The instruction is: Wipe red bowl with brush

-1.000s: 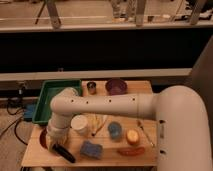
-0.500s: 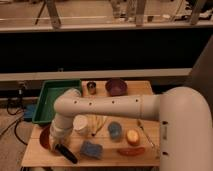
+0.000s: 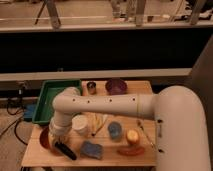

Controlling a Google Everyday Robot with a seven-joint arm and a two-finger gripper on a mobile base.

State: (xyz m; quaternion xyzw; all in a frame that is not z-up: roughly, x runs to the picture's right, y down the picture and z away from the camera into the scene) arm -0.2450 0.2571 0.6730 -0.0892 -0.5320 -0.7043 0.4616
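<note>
Red bowl [image 3: 44, 138], near left on the surface [image 3: 112, 159], is to be swept lightly with the brush [image 3: 65, 150]. The gripper [image 3: 57, 141] hovers beside it; its hold cannot be told.

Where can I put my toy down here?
Bare wood shows at the back right corner of the wooden table, beside the round dark purple bowl, and along the front edge below the blue rectangular sponge. The middle is crowded. The gripper is low at front left, by the round reddish-orange bowl; whether it holds the short black brush cannot be told.
</note>
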